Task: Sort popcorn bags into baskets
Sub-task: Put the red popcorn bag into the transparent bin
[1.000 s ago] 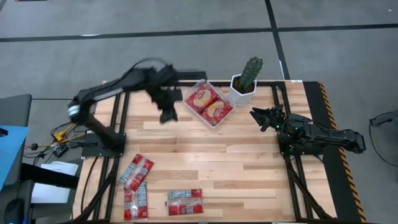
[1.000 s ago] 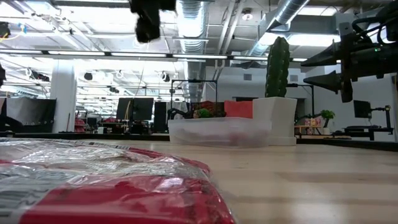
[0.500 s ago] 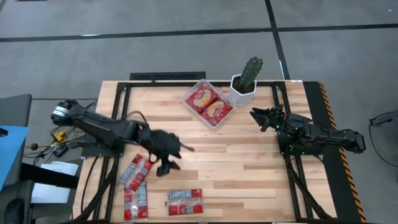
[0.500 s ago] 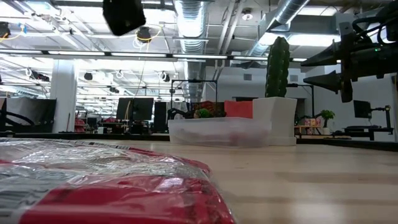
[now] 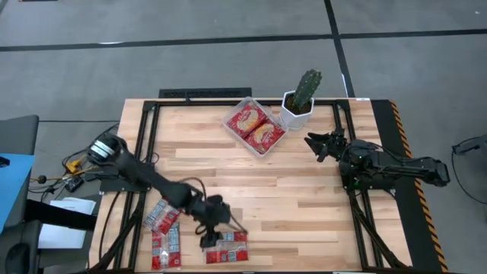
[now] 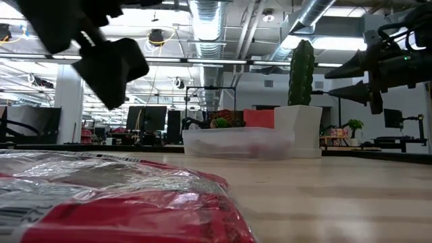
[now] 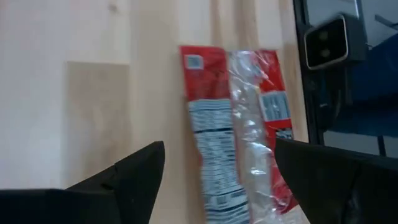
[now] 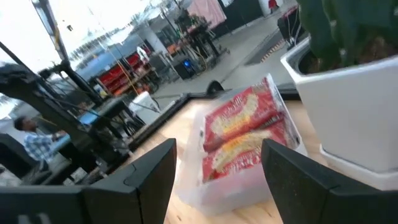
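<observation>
Two tools, both with fingers spread wide and holding nothing. Left tool [image 5: 211, 237] is low over the near-left part of the counter [image 5: 304, 213], right above the near popcorn bag [image 5: 227, 247]; its wrist view shows that bag [image 7: 239, 130] lying flat between the two dark fingers [image 7: 127, 177], red with a clear strip down the middle, back side with print facing up. Cannot tell if the fingertips touch it. Just left of that: two more bags, one angled [image 5: 166, 211] and one closer to the counter's near edge [image 5: 166, 247], both flat on the wood. Low view catches a blurred bag [image 6: 115, 202] up close and the left tool [image 6: 111, 67] above it. Right tool [image 5: 318, 141] waits at the far right of the counter, off the surface, pointed toward the cactus pot [image 5: 297, 114]. Clear basket [image 5: 255, 125] sits at the far middle of the counter, just beside the pot, with two bags [image 5: 256, 126] side by side inside, yellow print up; right wrist view confirms both bags [image 8: 245, 134] inside the tub, pot [image 8: 348, 106] right next to it.
</observation>
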